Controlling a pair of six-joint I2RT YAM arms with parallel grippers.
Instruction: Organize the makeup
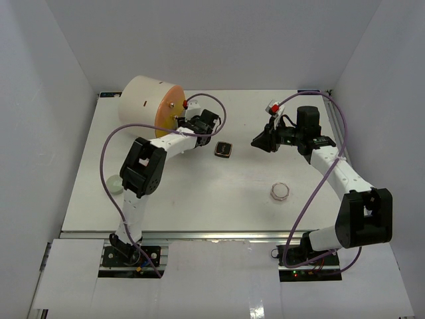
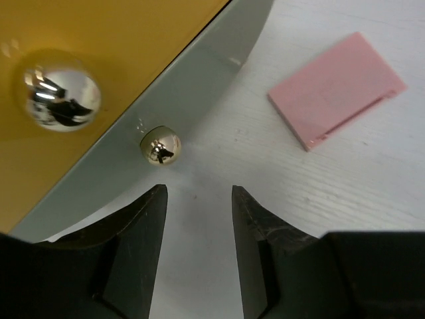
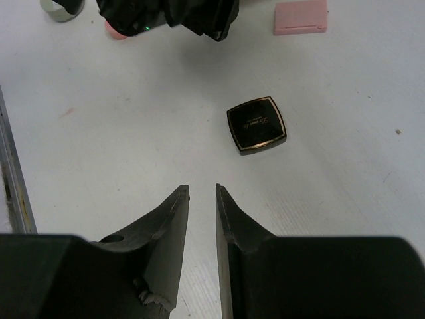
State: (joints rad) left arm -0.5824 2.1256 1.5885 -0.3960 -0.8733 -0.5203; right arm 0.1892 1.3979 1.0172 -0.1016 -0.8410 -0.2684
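From above, the compact is seen lying flat mid-table between the two grippers. The clear jar sits well apart from it, nearer the right arm, and neither wrist view picks that jar up. The pink pad is only caught by the wrist cameras: a flat matte rectangle lying near the glossy orange drawer front. Two mirror-bright round knobs are shown by the left wrist view and the top view. The left gripper is held apart just short of the smaller one, nothing between its fingers. The right gripper is seen almost together — a thin slit, nothing held — with the shiny black, gold-edged square compact lying ahead of it. The table is white and faintly grained, boxed in by plain pale walls.
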